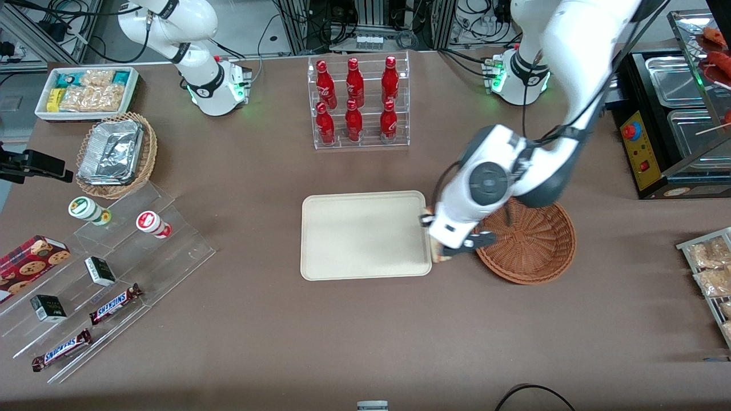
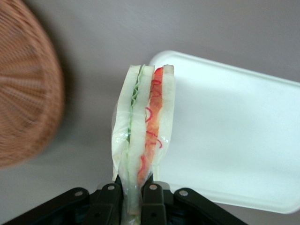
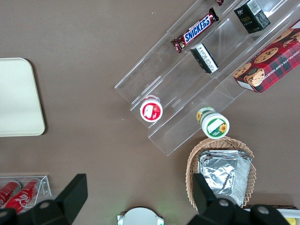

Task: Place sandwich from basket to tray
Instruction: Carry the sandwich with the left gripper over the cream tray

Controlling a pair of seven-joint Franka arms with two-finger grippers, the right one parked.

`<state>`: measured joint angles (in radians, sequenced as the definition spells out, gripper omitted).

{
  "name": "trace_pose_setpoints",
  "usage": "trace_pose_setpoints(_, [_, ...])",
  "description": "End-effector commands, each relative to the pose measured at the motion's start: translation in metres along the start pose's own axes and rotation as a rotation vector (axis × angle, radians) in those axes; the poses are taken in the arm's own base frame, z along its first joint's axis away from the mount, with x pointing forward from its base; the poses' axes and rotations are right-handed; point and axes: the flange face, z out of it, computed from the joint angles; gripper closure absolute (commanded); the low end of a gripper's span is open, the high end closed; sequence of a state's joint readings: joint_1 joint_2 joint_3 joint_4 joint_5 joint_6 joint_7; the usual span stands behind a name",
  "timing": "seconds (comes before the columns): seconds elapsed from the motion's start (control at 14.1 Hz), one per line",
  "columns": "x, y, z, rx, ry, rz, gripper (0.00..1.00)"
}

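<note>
The pincer (image 2: pixel 133 190) is gripping the sandwich (image 2: pixel 143 136) by its lower end, its fingers pressing in on the two bread faces so that the wedge is standing on edge with the red, orange and green filling layers facing the wrist camera. Holding it by the flat faces is probably keeping the layers from sliding apart. In the front view the pincer (image 1: pixel 451 251) is hanging over the strip of desk (image 1: pixel 257 342) between the basket (image 1: pixel 542 251) and the tray (image 1: pixel 365 235), right at the tray's edge nearest the basket. The sandwich (image 1: pixel 438 254) is showing there only as a small pale sliver under the wrist, so its height above the desk is hard to judge. It is out of the basket, which is looking empty, and is not yet over the tray's flat middle. The carry seems roughly half done; what is remaining is moving over the tray, lowering and letting go.
</note>
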<state>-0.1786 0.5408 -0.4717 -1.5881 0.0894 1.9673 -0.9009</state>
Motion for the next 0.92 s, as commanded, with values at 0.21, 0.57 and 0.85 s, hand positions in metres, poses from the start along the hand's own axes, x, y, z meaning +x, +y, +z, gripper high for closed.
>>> trace_pose_setpoints(0.21, [-0.038, 0.099, 0.041, 0.039, 0.051, -0.062, 1.00])
trace_pose_setpoints(0.57, [-0.061, 0.146, 0.069, 0.043, 0.098, -0.104, 1.00])
trace_pose_setpoints(0.85, [-0.065, 0.152, 0.085, 0.052, 0.107, -0.123, 1.00])
